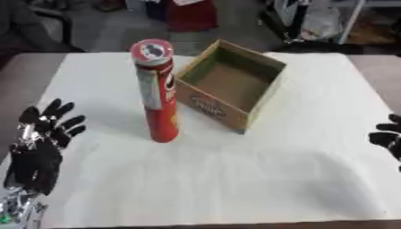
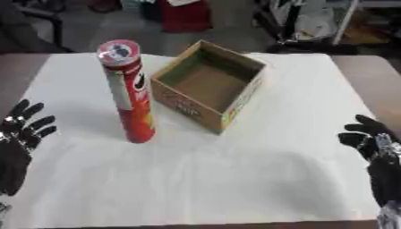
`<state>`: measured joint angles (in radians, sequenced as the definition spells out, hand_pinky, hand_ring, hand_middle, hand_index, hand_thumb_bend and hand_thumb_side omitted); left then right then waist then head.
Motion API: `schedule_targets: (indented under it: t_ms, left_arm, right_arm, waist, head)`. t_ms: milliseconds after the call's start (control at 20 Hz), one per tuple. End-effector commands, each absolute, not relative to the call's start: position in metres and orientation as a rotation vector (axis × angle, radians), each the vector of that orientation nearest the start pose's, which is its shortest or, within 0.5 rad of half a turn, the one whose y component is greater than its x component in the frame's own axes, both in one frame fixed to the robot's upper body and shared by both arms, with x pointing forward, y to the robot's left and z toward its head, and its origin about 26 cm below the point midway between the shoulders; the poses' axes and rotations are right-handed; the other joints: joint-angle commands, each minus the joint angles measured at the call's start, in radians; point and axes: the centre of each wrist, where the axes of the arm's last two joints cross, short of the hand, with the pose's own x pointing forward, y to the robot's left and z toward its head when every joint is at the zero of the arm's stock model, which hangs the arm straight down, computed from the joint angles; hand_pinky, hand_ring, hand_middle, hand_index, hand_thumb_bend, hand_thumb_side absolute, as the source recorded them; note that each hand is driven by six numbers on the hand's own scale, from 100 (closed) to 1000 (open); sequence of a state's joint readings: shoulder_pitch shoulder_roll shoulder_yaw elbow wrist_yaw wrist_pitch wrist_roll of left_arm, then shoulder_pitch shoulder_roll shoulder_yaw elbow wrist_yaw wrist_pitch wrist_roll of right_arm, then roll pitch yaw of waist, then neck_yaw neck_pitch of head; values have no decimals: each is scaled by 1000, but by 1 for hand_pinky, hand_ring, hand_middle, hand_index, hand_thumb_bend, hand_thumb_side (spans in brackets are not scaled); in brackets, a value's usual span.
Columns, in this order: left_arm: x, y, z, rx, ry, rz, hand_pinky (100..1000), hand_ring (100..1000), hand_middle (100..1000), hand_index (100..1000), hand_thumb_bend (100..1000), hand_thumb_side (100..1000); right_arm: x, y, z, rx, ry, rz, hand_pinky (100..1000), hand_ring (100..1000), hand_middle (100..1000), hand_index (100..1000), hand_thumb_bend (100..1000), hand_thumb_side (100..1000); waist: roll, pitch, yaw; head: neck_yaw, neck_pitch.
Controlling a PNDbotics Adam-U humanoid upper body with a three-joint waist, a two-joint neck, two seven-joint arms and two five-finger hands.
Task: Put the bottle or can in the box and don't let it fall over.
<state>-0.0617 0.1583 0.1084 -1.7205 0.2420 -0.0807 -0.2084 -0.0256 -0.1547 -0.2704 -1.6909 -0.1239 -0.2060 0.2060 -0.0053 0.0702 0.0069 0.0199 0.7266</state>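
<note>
Tall red can (image 1: 156, 91) stood upright left of centre, beside empty box (image 1: 232, 85). Left hand (image 1: 43, 138) spread; right hand (image 2: 376, 147) relaxed, holding nothing. Risk: sideways knock toppling narrow can.

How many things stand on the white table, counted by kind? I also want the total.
Tall red can, standing upright: 1
Open cardboard box, empty inside: 1
Total: 2
</note>
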Motion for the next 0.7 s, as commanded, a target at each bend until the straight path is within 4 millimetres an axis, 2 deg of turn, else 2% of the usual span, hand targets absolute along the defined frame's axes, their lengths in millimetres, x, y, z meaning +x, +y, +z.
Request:
schedule_targets:
  t_ms: [50, 200, 350, 500, 700]
  left_arm:
    - [291, 298, 66, -158, -1914, -111, 860, 830, 901, 1000, 318, 1000]
    - [292, 304, 74, -131, -1944, -124, 860, 831, 901, 1000, 309, 1000]
    - [295, 320, 95, -54, -2009, -175, 861, 833, 902, 1000, 276, 1000]
    - [297, 342, 132, 94, -2102, -324, 862, 836, 904, 1000, 224, 1000]
    - [304, 366, 198, 343, -2211, -653, 872, 847, 907, 1000, 168, 992]
  right_arm:
    - [274, -347, 53, -125, -1972, 76, 730, 664, 651, 817, 100, 842]
    - [274, -348, 53, -131, -1969, 75, 729, 664, 651, 817, 100, 842]
    - [273, -349, 52, -134, -1965, 74, 729, 664, 651, 817, 100, 843]
    - [272, -350, 51, -140, -1961, 78, 729, 664, 651, 817, 100, 842]
    - [271, -351, 50, -146, -1951, 85, 729, 664, 651, 817, 100, 843]
  waist:
    - [0, -13, 1]
    - [1, -14, 1]
    - [3, -15, 0]
    - [8, -20, -2]
    - [18, -29, -11]
  head:
    - [2, -12]
    - [-1, -10]
    - [-2, -8]
    - [-2, -4]
    - [-4, -3]
